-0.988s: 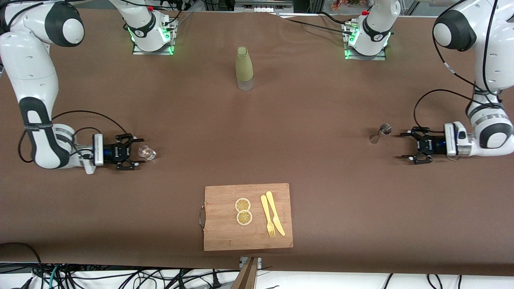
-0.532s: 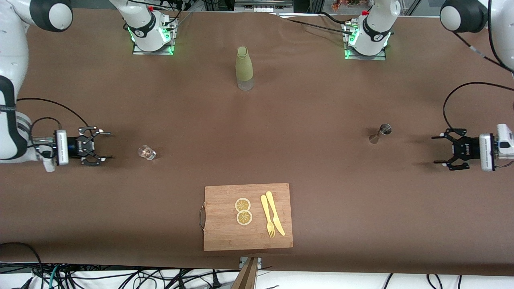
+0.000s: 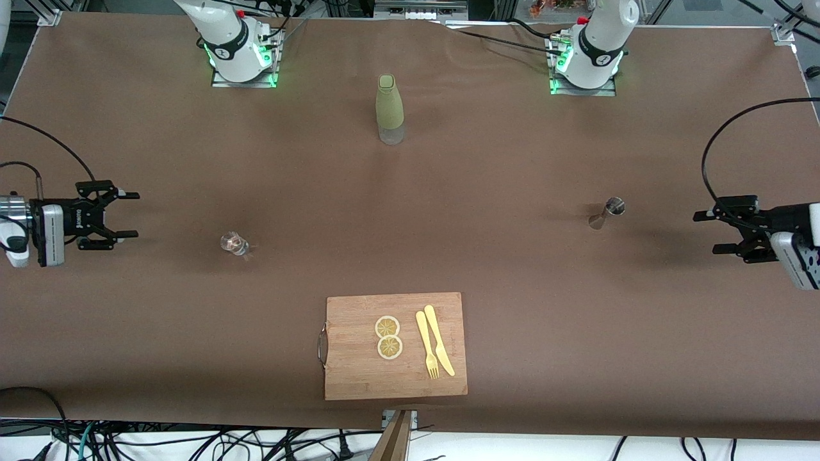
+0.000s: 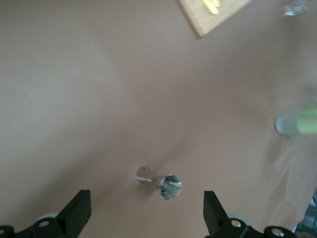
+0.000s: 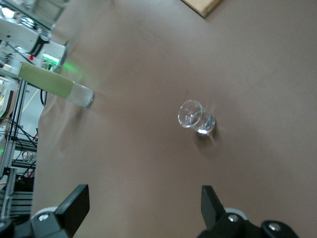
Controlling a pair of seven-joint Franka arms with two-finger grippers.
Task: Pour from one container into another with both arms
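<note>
A cutting board (image 3: 396,346) lies at the table's (image 3: 512,269) near edge. Mid-table, the glass cup (image 3: 234,243) stands toward the right arm's end, seemingly empty; the jigger (image 3: 607,212) stands toward the left arm's. The right gripper (image 3: 122,215) and left gripper (image 3: 711,233) hang wide open over the end edges, holding nothing. A green bottle (image 3: 389,109) stands near the bases.

Glass cup (image 3: 234,243) and jigger (image 3: 606,213) upright on table (image 3: 500,256), well apart; both end effectors open.
</note>
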